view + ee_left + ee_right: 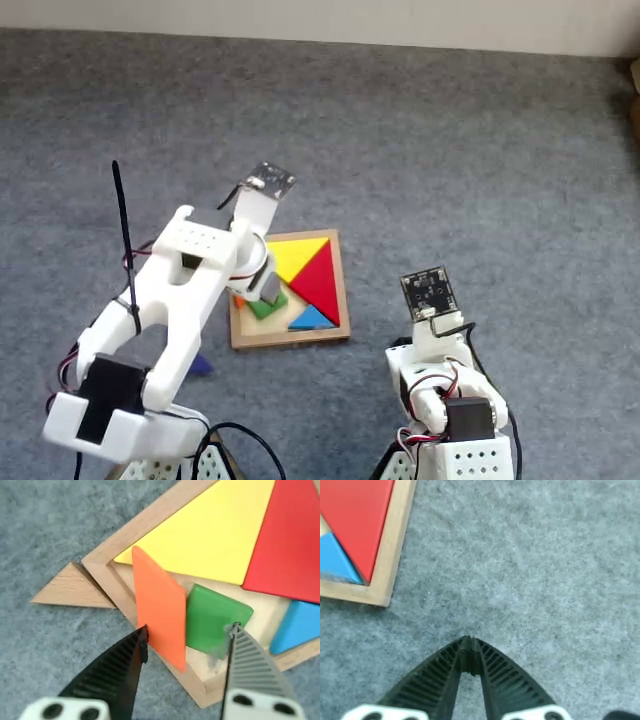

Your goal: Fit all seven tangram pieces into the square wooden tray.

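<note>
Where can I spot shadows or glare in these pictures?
High view: soft, even light, no hard-edged shadows on the grey carpet. Left wrist view: the green piece carries a greyish reflection beside one finger of the left tool; the yellow piece shows no glare. Right wrist view: the carpet is evenly lit around the shut right tool.

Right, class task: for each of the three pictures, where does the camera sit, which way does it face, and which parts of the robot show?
High view: fixed above the table, looking down on the left arm, right arm and tray.
Left wrist view: on the left wrist, facing down at the tray's corner; the open left hand straddles the orange piece and green piece.
Right wrist view: on the right wrist, facing the table; the shut right hand shows.
Shared: both wrist views catch the red piece and blue piece.
</note>
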Tool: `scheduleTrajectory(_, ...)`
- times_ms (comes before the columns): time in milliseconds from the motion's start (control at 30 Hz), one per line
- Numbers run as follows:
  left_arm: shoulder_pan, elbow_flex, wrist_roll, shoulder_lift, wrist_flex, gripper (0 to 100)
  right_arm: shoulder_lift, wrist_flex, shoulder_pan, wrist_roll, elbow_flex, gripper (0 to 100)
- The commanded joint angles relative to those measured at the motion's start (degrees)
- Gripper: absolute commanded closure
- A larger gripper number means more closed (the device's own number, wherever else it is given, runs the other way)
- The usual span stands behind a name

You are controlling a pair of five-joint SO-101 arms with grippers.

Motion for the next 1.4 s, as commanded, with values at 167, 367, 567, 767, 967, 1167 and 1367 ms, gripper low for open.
scheduleTrajectory(167,6.29,2.42,0.09,-0.75,-2.11,77,-0.22,0.31,0.66,0.0,7.34,99.1)
scheduleTrajectory(367,9.63,-1.1,0.09,-1.54,3.08,81,-0.22,0.31,0.66,0.0,7.34,99.1)
scheduleTrajectory(567,9.1,-9.19,2.64,-1.54,12.4,81,-0.22,0.31,0.66,0.0,7.34,99.1)
scheduleTrajectory(767,7.78,-12.35,2.81,-1.54,14.59,81,-0.22,0.31,0.66,0.0,7.34,99.1)
scheduleTrajectory(967,4.53,-12.53,2.46,-0.84,14.24,81,-0.22,0.31,0.66,0.0,7.34,99.1)
scheduleTrajectory(1167,4.88,-10.59,2.37,-0.75,13.63,71,-0.22,0.31,0.66,0.0,7.34,99.1)
scheduleTrajectory(1367,4.79,-10.15,-2.73,4.53,8.88,75,-0.22,0.31,0.66,0.0,7.34,99.1)
